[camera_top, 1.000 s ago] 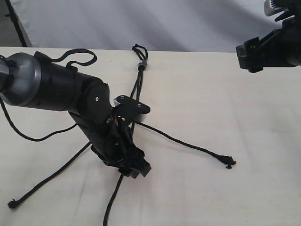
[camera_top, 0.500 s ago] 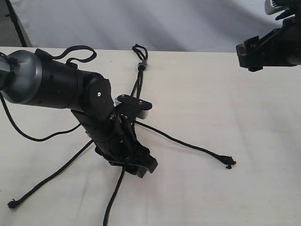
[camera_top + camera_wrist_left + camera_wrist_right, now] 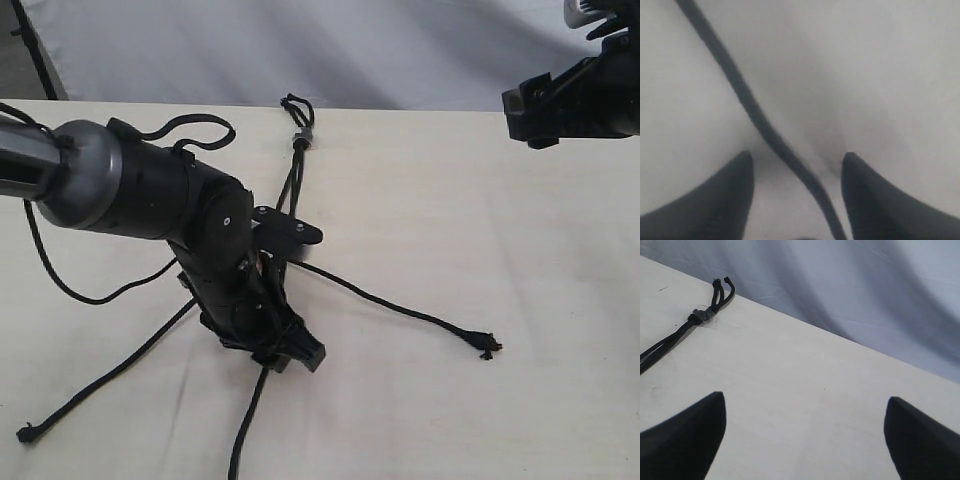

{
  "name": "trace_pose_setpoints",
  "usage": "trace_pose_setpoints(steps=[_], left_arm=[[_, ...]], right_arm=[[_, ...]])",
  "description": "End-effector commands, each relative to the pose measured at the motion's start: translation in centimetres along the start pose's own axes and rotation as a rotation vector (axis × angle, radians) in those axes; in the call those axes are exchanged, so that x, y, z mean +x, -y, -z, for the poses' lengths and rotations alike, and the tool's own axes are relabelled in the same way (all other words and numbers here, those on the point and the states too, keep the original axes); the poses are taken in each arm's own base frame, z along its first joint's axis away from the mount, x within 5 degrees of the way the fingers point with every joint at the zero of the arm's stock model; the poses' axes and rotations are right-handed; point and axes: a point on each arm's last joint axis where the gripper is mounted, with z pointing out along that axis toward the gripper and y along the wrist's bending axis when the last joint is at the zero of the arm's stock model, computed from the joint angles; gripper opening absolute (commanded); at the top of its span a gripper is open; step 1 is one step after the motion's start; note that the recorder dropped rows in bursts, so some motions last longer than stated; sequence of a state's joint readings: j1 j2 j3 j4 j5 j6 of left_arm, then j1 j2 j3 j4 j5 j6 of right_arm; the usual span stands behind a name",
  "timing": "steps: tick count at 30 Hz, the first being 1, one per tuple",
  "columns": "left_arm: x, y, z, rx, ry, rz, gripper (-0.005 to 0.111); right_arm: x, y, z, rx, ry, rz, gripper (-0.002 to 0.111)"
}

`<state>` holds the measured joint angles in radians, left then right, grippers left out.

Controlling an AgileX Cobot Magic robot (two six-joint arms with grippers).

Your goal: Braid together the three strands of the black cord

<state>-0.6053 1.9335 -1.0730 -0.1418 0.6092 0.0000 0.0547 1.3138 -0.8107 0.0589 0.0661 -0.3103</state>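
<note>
Working over a pale table (image 3: pixel 520 300), grey cloth backdrop (image 3: pixel 400 50) along the far edge. Noted the left arm (image 3: pixel 150 195) reaching in from the left, bent low over mid-table and covering the spot where the three strands (image 3: pixel 292 185) fan apart. Found the left gripper (image 3: pixel 797 157) down at the surface, fingers parted, straddling the middle strand (image 3: pixel 742 95). No pinch visible in the wrist view, so logged as not gripping. Found the right gripper (image 3: pixel 805 397) parked high at the far right, well apart from the work, fingers spread wide, holding nothing. Judged the left gripper much the nearer for the coming move, with the strand's long axis passing lengthwise through its gap. Traced the black cord (image 3: pixel 298 150) running far to near: small loop (image 3: pixel 294 103) at the far edge, grey band (image 3: pixel 304 136) just nearer, then the strands bundled together down to the arm. From there, followed the left strand (image 3: pixel 110 370) out to the near left, ending in a knot (image 3: pixel 26 433). Followed the middle strand straight toward the near edge and out of frame, and the right strand (image 3: pixel 400 307) out to the near right, also knotted at its tip. Judged braiding barely begun: no crossings visible below the band, part hidden under the arm. Thin, woven, limp, matte black.
</note>
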Motion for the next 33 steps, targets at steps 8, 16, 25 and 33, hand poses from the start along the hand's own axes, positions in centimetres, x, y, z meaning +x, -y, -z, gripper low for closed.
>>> trace_pose_setpoints(steps=[8,16,25,33], left_arm=[[0.4,-0.4,0.5,-0.057,-0.128,-0.074,0.001],[-1.3,-2.0,3.9,-0.222,-0.121,-0.237,0.001],[-2.5,-5.9,3.9,-0.375,-0.076,-0.377,0.001],[-1.6,-8.4,0.9,-0.348,-0.08,-0.341,0.001]], right_arm=[[-0.1,0.2,0.2,0.008,0.012,-0.016,0.08],[-0.1,0.2,0.1,0.007,0.01,-0.018,0.08],[-0.1,0.1,0.1,0.006,0.011,-0.028,0.08],[-0.1,0.1,0.1,0.007,0.017,-0.033,0.08]])
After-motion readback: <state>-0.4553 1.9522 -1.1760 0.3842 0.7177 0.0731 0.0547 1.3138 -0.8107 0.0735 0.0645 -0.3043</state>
